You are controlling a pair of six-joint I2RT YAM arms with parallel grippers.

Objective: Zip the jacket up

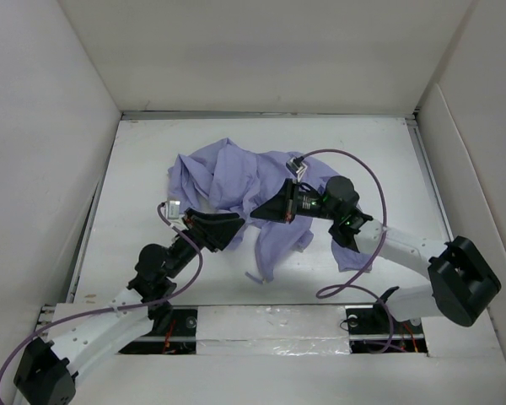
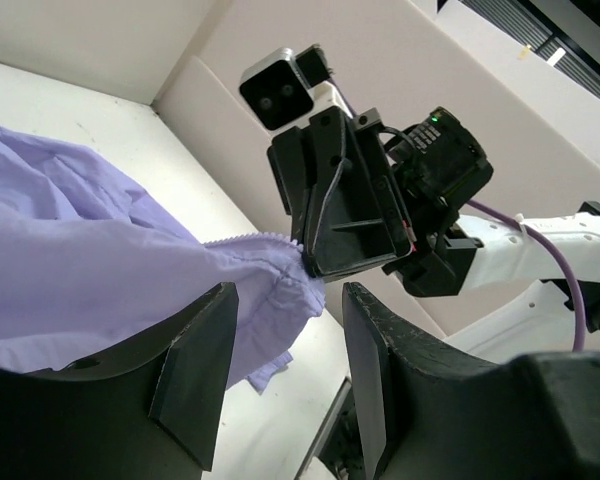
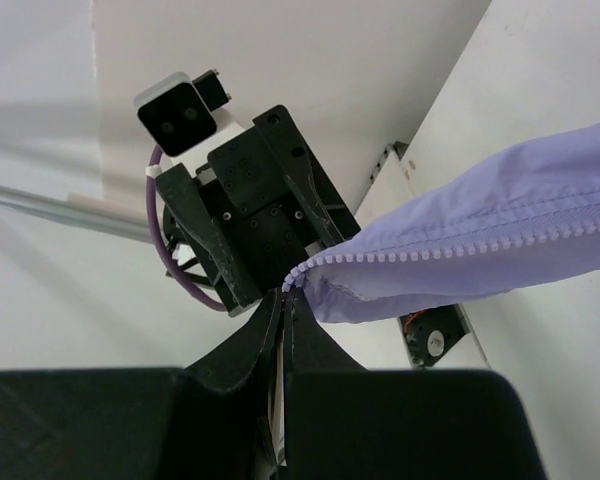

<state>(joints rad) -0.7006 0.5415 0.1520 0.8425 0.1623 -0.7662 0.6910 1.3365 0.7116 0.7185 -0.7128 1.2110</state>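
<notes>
The white table (image 1: 135, 186) lay under both arms. The lavender jacket (image 1: 228, 173) sat crumpled on it beyond the jaws, with one flap lifted off the surface and drawn toward the right jaws.

The left arm (image 1: 110, 316) reached up and inward from its base, bent at the elbow. The right arm (image 1: 405, 253) folded back across the table from the other side, so the two wrists pointed at each other, tip to tip and close together.

The right gripper (image 1: 255, 216) had its jaws pressed together, pinching the end of the jacket's zipper edge (image 3: 450, 245), whose row of teeth ran away from the jaw tips to the side.

The left gripper (image 1: 234, 228) faced it with jaws spread. In its own wrist view the two fingers (image 2: 195, 370) stood apart with nothing between them, and the pinched cloth hung just beyond their tips.
</notes>
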